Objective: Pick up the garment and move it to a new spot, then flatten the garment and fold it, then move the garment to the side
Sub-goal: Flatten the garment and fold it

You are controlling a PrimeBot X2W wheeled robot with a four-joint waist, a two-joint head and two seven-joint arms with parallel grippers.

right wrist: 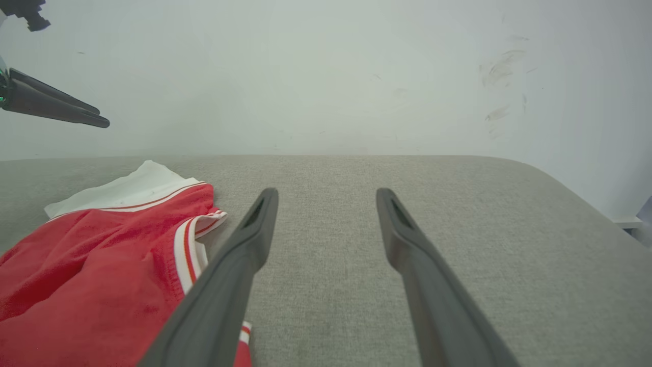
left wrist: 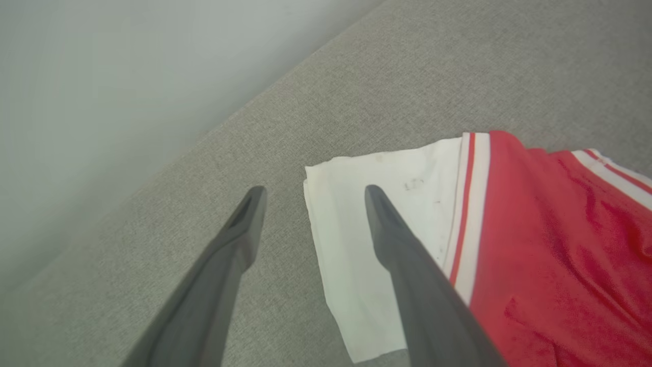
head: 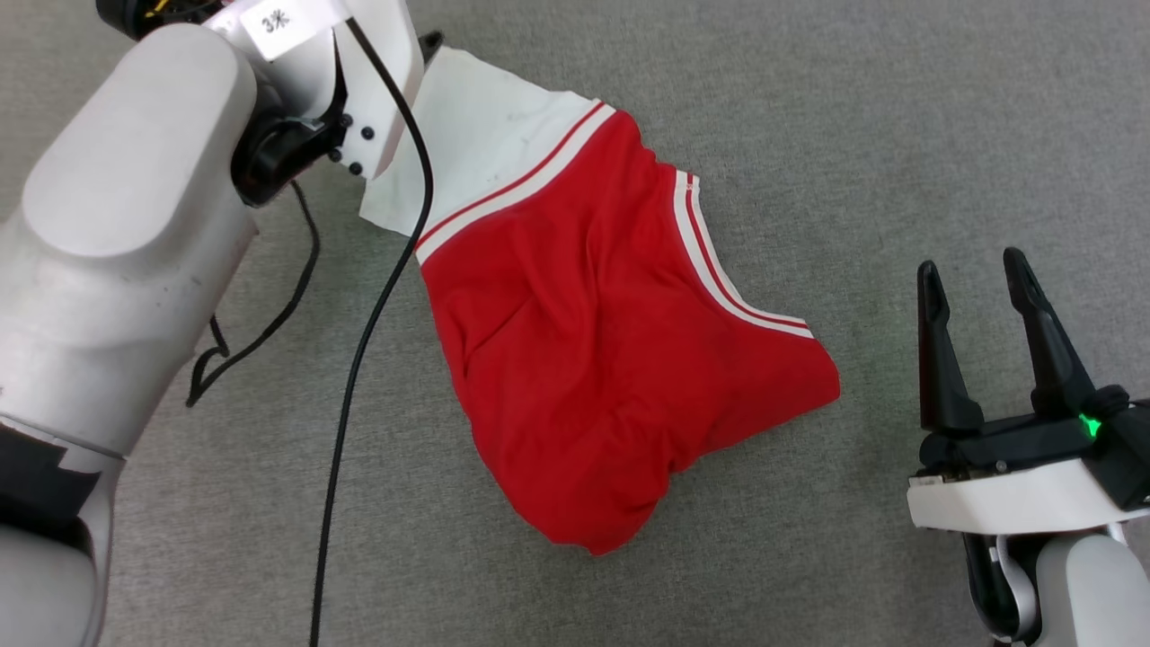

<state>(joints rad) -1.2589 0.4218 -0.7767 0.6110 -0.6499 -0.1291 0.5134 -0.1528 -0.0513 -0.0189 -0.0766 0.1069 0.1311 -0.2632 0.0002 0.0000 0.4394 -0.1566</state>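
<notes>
Across the middle of the head view, grey fabric tabletop [head: 898,135] carries the garment [head: 593,359]: red jersey, crumpled, striped trim showing, white sleeve [head: 485,135] toward upper left. Pale left forearm [head: 126,225] takes the left side of the frame. Left hand [left wrist: 316,191] open, nothing held; in the left wrist view one finger lies over the sleeve's edge, the other over bare fabric, and the right wrist view shows it raised off the cloth. Right hand [head: 971,261] at lower right, open, empty, near the garment's right corner, not touching. Black cable [head: 359,359] runs down just left of the garment.
</notes>
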